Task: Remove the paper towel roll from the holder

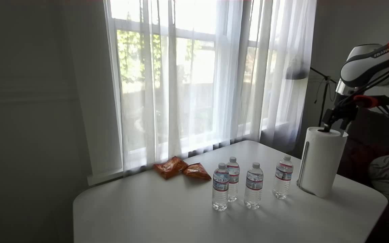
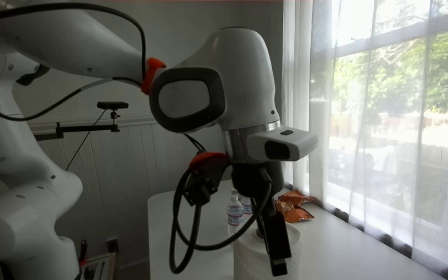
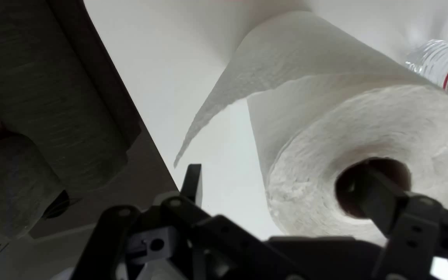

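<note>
Clerk: In an exterior view, where does the paper towel roll [image 1: 323,162] stand?

Keeper: Upright on the table [image 1: 160,209], white, directly beneath the gripper [image 1: 335,127]. The holder [image 1: 303,165], thin metal, shows along the roll's flank and at its foot. Also entered: four water bottles [image 1: 253,185], the closest near the roll; two orange packets [image 1: 172,167] by the curtain [image 1: 173,101].

Clerk: In an exterior view, and the roll [image 2: 249,262]?

Keeper: Below the arm [image 2: 247,77], partly hidden by the gripper [image 2: 270,252]. A finger [image 2: 278,243] crosses in front of the roll's outer side; its mate reaches down to the core opening.

Clerk: Wrist view?

Keeper: Roll [image 3: 325,109], end face toward the camera, a ragged-edged loose sheet off its side. One finger [image 3: 383,196] at the core opening, depth uncertain; the opposite finger [image 3: 191,182] outside, the roll's wall lying between. Gripper [image 3: 280,182]: released, fingers well apart. Whether either finger touches paper cannot be told.
</note>
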Controlling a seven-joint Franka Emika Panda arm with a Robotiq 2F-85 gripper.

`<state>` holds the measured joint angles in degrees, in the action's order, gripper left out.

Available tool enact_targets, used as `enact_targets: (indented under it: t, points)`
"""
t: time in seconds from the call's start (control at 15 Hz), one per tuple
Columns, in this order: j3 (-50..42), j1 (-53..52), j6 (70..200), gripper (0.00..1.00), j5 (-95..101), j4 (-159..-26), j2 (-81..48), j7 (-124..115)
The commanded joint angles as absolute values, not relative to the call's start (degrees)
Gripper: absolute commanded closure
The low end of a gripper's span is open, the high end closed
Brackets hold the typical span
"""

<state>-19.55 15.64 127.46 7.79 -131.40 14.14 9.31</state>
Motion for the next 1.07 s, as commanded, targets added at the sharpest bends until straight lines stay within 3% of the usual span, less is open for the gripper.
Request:
enact_targets:
  t: [0.0, 0.2, 0.27, 0.4, 1.0]
  points:
    - [-19.7, 16.2, 128.7, 0.00, 6.1, -130.4, 12.4, 9.9]
    - [-19.8, 16.2, 128.7, 0.03, 5.4, -130.1, 12.0, 9.9]
    - [-19.8, 16.1, 128.6, 0.23, 5.1, -130.0, 12.0, 10.0]
    - [-19.7, 16.0, 128.6, 0.32, 4.7, -129.9, 12.0, 10.0]
    - [-19.4, 15.7, 128.3, 0.96, 2.7, -129.2, 12.6, 9.9]
